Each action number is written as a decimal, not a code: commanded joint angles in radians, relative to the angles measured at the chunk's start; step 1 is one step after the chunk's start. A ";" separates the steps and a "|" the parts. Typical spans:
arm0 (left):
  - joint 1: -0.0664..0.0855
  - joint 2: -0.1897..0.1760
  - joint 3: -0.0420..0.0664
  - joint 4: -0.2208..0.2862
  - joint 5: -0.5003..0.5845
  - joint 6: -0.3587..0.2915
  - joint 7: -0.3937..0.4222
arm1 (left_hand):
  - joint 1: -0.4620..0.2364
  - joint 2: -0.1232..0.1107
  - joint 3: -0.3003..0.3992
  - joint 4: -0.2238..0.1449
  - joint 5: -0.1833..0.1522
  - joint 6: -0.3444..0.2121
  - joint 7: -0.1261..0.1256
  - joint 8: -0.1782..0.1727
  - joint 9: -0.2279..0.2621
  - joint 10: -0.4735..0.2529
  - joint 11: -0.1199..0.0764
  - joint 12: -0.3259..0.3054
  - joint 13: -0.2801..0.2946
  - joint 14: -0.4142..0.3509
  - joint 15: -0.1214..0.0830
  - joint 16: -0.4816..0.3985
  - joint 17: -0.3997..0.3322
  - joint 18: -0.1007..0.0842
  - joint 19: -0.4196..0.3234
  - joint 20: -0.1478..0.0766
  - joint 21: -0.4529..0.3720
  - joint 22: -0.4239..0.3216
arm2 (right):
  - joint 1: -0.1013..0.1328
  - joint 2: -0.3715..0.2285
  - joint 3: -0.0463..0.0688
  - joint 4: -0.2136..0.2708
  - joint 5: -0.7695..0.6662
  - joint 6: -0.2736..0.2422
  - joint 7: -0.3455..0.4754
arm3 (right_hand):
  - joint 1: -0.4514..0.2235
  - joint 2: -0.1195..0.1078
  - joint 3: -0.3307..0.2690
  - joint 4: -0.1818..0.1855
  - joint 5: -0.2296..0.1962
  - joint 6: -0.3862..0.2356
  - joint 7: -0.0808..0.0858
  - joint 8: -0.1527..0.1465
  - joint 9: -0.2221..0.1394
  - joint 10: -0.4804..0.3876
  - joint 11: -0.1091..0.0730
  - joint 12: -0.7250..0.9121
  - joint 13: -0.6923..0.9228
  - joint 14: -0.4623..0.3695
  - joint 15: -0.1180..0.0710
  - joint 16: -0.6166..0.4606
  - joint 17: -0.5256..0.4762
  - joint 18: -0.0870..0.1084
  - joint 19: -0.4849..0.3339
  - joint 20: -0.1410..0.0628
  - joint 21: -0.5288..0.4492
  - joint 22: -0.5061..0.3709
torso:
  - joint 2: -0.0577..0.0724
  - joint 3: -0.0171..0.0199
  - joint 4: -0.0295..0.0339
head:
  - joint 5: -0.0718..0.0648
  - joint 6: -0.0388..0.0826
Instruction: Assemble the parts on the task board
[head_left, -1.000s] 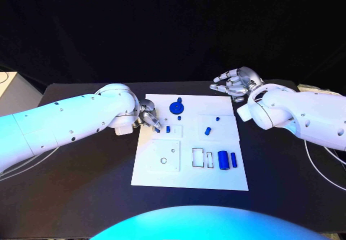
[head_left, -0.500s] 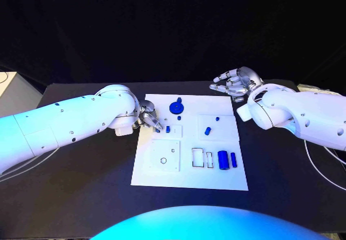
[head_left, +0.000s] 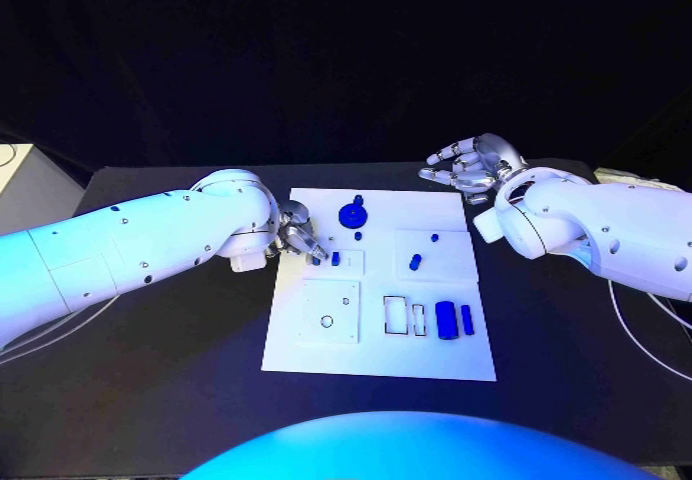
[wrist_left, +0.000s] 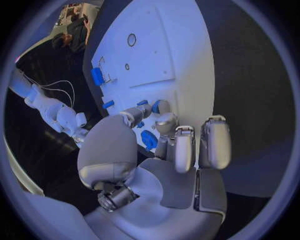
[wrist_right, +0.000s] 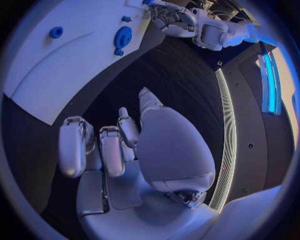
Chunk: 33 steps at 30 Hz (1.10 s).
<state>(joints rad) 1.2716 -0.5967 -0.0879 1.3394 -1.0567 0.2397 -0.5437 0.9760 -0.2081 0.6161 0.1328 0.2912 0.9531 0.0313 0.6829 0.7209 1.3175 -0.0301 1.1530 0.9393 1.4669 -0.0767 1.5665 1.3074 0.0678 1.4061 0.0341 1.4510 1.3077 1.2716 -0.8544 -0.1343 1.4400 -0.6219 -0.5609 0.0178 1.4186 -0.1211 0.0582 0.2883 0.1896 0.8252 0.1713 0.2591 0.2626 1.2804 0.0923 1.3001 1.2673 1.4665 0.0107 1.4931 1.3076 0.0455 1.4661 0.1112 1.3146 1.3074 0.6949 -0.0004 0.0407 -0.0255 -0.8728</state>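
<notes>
We are pinching a small blue peg part (head_left: 335, 258) in left hand (head_left: 297, 235) fingers (wrist_left: 140, 113) at white task board's (head_left: 378, 355) nine o'clock | right hand (head_left: 473, 163) hovering, fingers spread | risking peg tilting, jamming or slipping.

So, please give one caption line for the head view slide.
Left hand at a small blue part on the white board; right hand open beyond it.
</notes>
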 joint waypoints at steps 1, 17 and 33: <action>0.000 0.002 0.000 0.000 0.007 -0.003 0.002 | -0.015 -0.002 -0.029 0.015 -0.006 0.005 0.005 -0.006 -0.003 -0.005 -0.001 0.001 0.001 0.104 -0.006 0.004 0.263 -0.011 0.005 -0.003 -0.008 0.029 | -0.001 0.000 0.000 0.000 -0.005 0.013 0.012 | -0.010 0.001 0.005 0.001 0.005 -0.008 0.001 0.004 0.002 0.000 -0.005 -0.006 -0.001 0.064 -0.004 -0.006 0.118 0.011 0.011 -0.004 -0.003 0.095 | 0.000 0.0001 0.0000 | -0.001 0.000; -0.001 -0.029 0.006 0.031 -0.002 -0.030 -0.004 | 0.000 -0.011 -0.196 0.143 -0.064 0.004 0.006 -0.001 -0.015 -0.011 0.000 -0.007 -0.007 0.104 -0.005 0.004 0.263 -0.011 0.008 -0.003 -0.008 0.032 | -0.002 0.000 0.000 -0.001 -0.005 0.014 0.013 | -0.011 0.001 0.004 0.001 0.004 -0.009 0.001 0.004 0.001 0.000 -0.005 -0.006 -0.001 0.064 -0.004 -0.006 0.119 0.011 0.011 -0.004 -0.003 0.095 | 0.000 0.0004 -0.0001 | -0.005 0.000; 0.000 -0.072 0.035 0.084 0.122 -0.215 0.129 | 0.078 0.015 -0.237 0.156 -0.050 -0.084 0.042 -0.017 -0.021 -0.158 0.032 -0.143 -0.191 0.068 0.020 -0.054 0.173 0.018 -0.086 0.016 -0.088 -0.092 | -0.004 0.000 0.000 -0.003 -0.004 0.015 0.014 | -0.012 0.001 0.004 0.001 0.004 -0.009 0.001 0.004 0.001 0.000 -0.005 -0.006 -0.002 0.064 -0.004 -0.006 0.120 0.012 0.010 -0.004 -0.006 0.093 | 0.000 0.0004 0.0003 | -0.010 0.000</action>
<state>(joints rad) 1.2710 -0.6670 -0.0546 1.4168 -1.0107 0.1304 -0.5046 1.0453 -0.1900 0.3832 0.2883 0.2368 0.8773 0.0699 0.6713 0.7005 1.1731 -0.0013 1.0226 0.7650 1.4667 -0.0614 1.5194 1.3074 0.0679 1.3309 0.0500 1.3710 1.2278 1.2682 -0.8544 -0.1343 1.4376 -0.6218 -0.5604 0.0185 1.4187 -0.1211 0.0582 0.2883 0.1897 0.8219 0.1746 0.2591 0.2632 1.2804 0.0923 1.3001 1.2673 1.4665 0.0107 1.4931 1.3074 0.0455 1.4661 0.1112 1.3146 1.3079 0.6948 -0.0008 0.0414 -0.0340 -0.8728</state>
